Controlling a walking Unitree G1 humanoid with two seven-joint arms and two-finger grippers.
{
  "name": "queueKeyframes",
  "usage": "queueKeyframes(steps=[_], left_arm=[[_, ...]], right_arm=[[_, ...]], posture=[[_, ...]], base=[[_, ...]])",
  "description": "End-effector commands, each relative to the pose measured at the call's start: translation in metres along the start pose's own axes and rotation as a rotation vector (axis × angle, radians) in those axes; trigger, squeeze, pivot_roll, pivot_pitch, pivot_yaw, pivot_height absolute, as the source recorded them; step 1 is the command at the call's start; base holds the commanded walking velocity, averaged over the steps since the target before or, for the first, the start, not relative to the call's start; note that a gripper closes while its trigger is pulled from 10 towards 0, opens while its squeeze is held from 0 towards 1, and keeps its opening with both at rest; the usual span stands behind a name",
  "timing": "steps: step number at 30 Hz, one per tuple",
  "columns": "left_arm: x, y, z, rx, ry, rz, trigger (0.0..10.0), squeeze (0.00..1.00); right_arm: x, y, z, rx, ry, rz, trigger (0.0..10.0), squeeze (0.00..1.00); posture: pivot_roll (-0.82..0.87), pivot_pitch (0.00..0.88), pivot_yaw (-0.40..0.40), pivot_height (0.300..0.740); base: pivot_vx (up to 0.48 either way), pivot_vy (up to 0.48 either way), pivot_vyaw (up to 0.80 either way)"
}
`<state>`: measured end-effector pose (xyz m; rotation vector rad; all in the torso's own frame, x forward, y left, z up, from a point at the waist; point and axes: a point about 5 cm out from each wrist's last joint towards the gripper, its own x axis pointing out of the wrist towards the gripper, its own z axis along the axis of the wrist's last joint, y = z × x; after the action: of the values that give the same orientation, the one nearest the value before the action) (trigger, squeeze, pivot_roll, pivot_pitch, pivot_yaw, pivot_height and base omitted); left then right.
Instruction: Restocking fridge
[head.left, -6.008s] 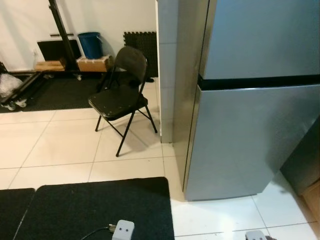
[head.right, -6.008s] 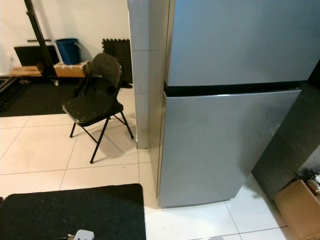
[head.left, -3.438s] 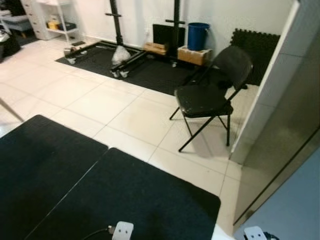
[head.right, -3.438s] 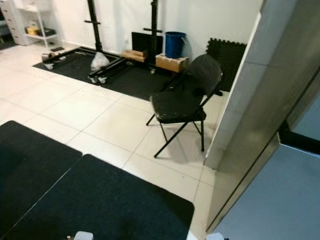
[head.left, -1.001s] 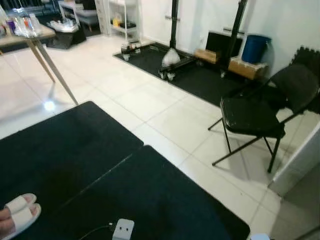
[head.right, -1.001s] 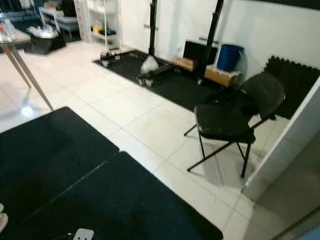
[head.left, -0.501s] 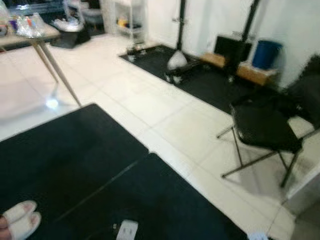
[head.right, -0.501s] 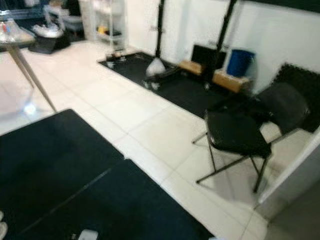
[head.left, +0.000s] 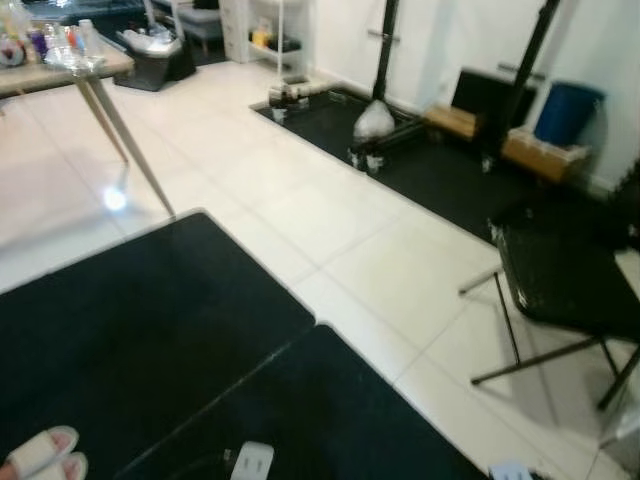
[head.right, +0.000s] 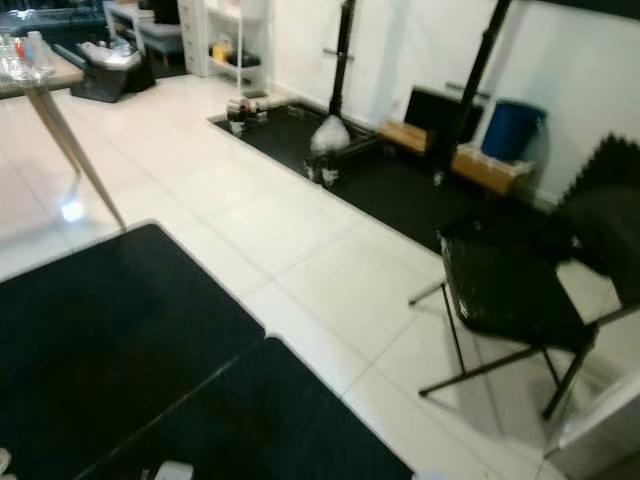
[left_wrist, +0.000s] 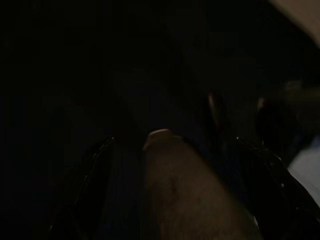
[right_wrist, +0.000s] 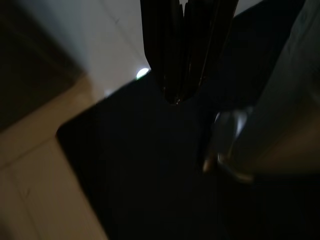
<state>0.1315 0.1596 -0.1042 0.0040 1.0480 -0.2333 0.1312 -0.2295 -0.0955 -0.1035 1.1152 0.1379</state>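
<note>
A table with bottles and small items stands at the far left, on pale tiles. In the right wrist view my right gripper hangs over a dark mat and tile floor, its two black fingers pressed together with nothing between them. The left wrist view is very dark; my left gripper shows two faint black fingers standing wide apart, with a dim brownish shape between them that I cannot identify.
Black floor mats lie before me. A black folding chair stands at the right edge. Behind it are a blue bin, a cardboard box and black stand poles. A person's sandalled foot rests at the bottom left.
The camera has swung left: the fridge has left the picture, the chair has slid to the right edge, and the table and the sandalled foot have come in at the left.
</note>
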Motion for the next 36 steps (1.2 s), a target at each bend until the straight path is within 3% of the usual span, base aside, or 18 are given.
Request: queueKeyframes(steps=[1, 14, 24, 27, 36], left_arm=[[-0.003, -0.005, -0.019, -0.01, 0.074, -0.013, 10.0, 0.0], [-0.004, -0.003, -0.02, -0.008, 0.077, -0.01, 10.0, 0.0], [-0.005, 0.007, -0.018, 0.004, 0.076, 0.007, 10.0, 0.0], [-0.005, 0.01, -0.014, 0.015, 0.07, 0.01, 10.0, 0.0], [-0.006, 0.016, -0.01, 0.053, 0.073, 0.01, 10.0, 0.0]], right_arm=[[0.0, 0.004, -0.004, -0.007, 0.011, 0.011, 10.0, 0.0], [0.002, 0.01, -0.004, -0.03, 0.018, 0.036, 10.0, 0.0], [0.004, 0.017, -0.003, -0.061, 0.034, 0.014, 10.0, 0.0], [0.005, 0.017, -0.001, -0.102, 0.036, 0.007, 10.0, 0.0], [0.006, 0.017, 0.002, -0.109, 0.039, 0.003, 10.0, 0.0]], posture=[[-0.02, 0.0, -0.089, 0.738], [0.0, 0.0, -0.084, 0.738], [0.02, 0.0, -0.067, 0.738], [0.03, 0.0, -0.062, 0.738], [0.03, 0.0, -0.04, 0.738]], base=[[0.337, 0.0, 0.0], [0.341, 0.0, 0.0], [0.342, 0.0, 0.78], [0.344, 0.0, 0.0], [0.342, 0.0, 0.0]])
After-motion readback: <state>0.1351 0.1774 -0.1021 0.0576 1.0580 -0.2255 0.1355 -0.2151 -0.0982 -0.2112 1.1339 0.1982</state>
